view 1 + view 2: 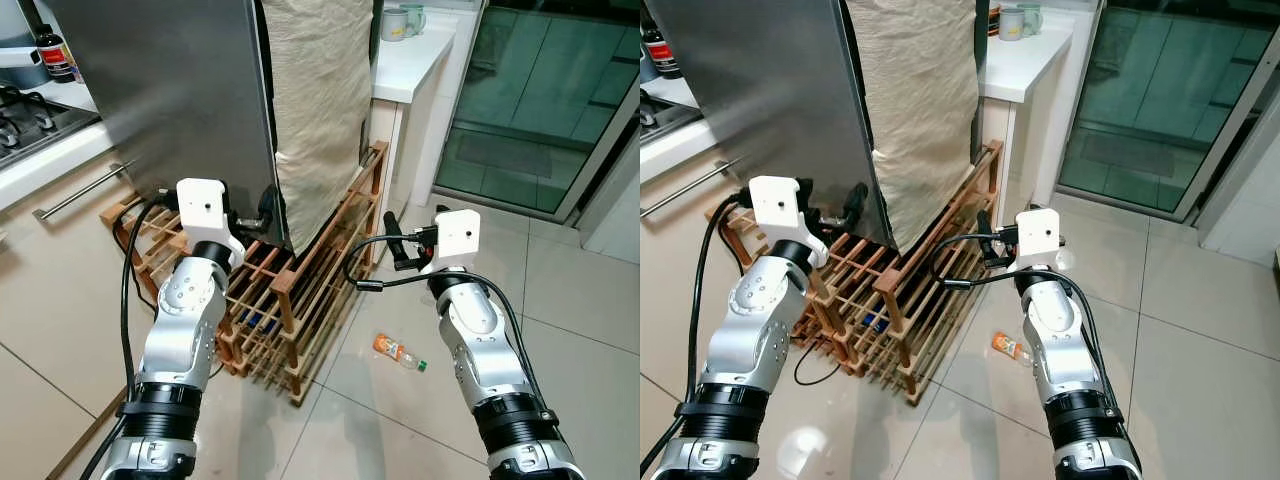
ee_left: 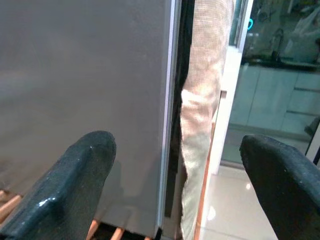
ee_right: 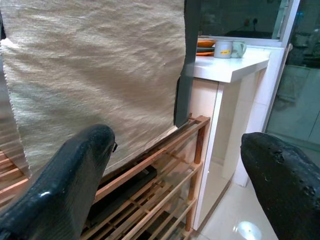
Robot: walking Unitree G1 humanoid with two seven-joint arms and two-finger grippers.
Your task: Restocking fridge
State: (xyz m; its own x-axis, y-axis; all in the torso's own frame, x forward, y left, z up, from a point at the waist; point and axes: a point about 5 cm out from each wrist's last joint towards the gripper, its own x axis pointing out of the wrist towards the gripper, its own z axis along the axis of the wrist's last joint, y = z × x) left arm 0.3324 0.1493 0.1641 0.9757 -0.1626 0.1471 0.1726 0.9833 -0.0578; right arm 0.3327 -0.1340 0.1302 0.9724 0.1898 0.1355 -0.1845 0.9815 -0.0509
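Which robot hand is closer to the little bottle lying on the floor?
Right. The right gripper hangs open just above and behind the small orange-labelled plastic bottle on the tiled floor; the left gripper, also open, is farther away, by the steel fridge door.

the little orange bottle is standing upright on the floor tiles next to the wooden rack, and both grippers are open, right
Not quite: the orange bottle is lying on its side on the floor tiles, not standing upright, as the left eye view shows. The rest holds: it lies next to the wooden rack, and the left gripper and right gripper both have their jaws open.
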